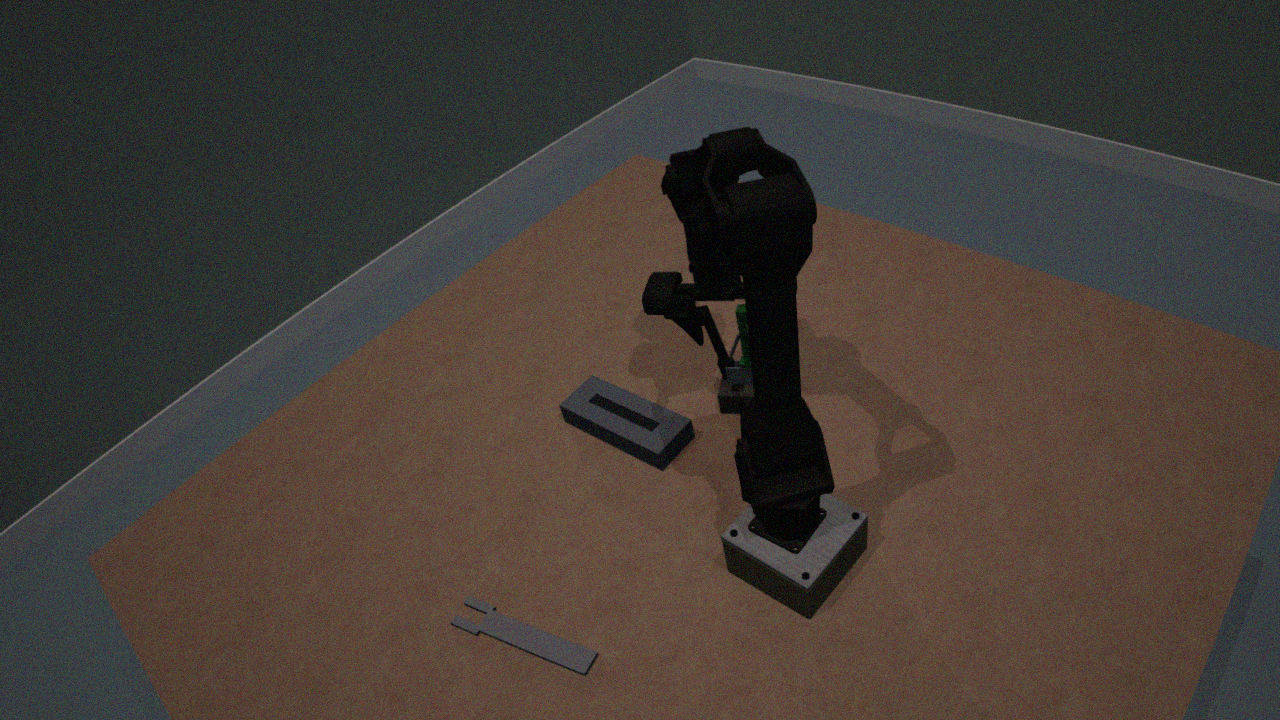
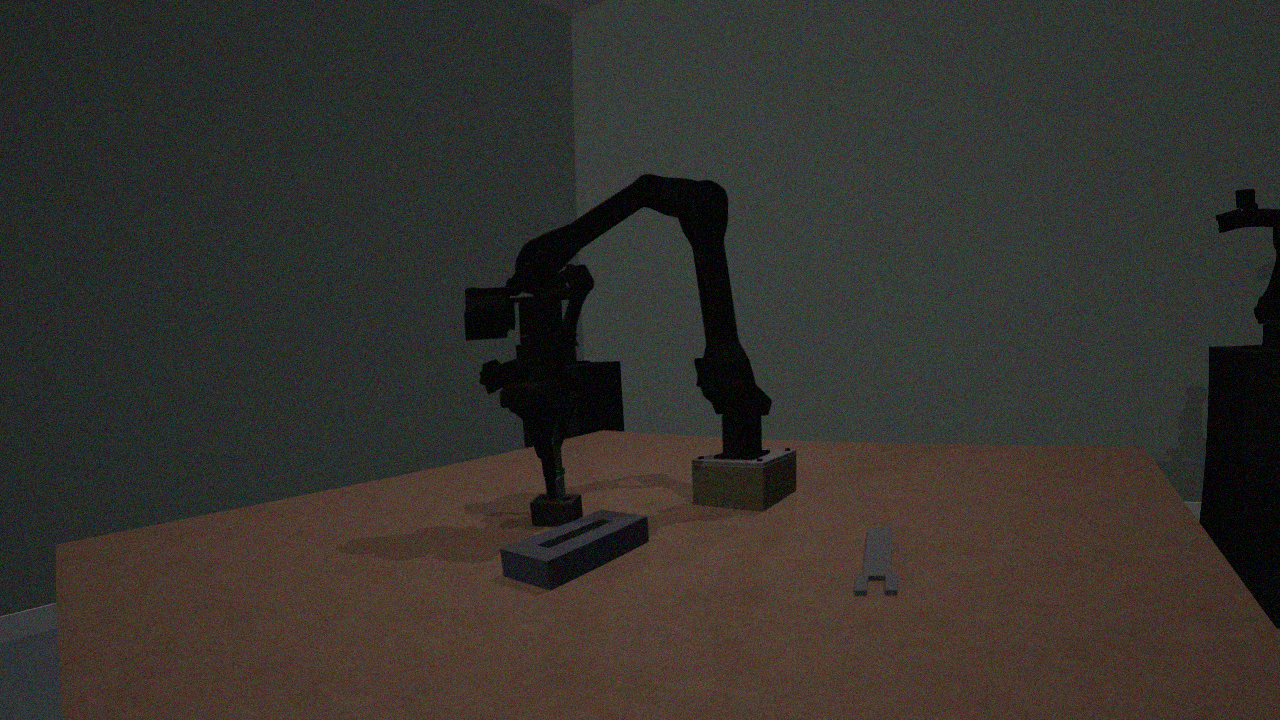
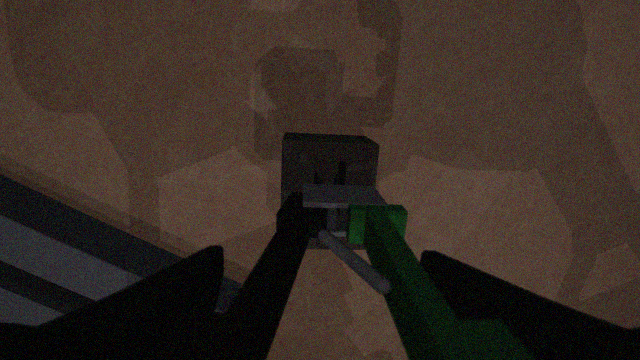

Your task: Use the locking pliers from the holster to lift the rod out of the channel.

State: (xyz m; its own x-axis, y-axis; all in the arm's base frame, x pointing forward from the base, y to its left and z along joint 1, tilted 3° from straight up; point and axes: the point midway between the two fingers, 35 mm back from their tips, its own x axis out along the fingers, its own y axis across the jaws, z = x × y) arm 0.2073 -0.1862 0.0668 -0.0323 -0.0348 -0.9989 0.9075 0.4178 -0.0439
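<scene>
The locking pliers (image 1: 741, 318) (image 2: 556, 472) (image 3: 385, 250) stand upright with their head in the small dark holster (image 1: 733, 396) (image 2: 554, 510) (image 3: 330, 155). One handle is black and one is green, with a grey bar between them. My gripper (image 1: 720, 335) (image 2: 553, 447) (image 3: 324, 261) points down over the holster. Its fingers stand on the outer sides of both handles and press on them. The grey channel block (image 1: 666, 438) (image 2: 528, 564) (image 3: 50, 235) lies just left of the holster. Its slot is dark and the rod inside does not show.
A flat grey fork-ended plate (image 1: 528, 634) (image 2: 878, 555) lies near the table's front. The arm's base block (image 1: 796, 555) (image 2: 742, 479) stands right of the holster. A dark stand (image 2: 1244, 447) rises at the table's right edge.
</scene>
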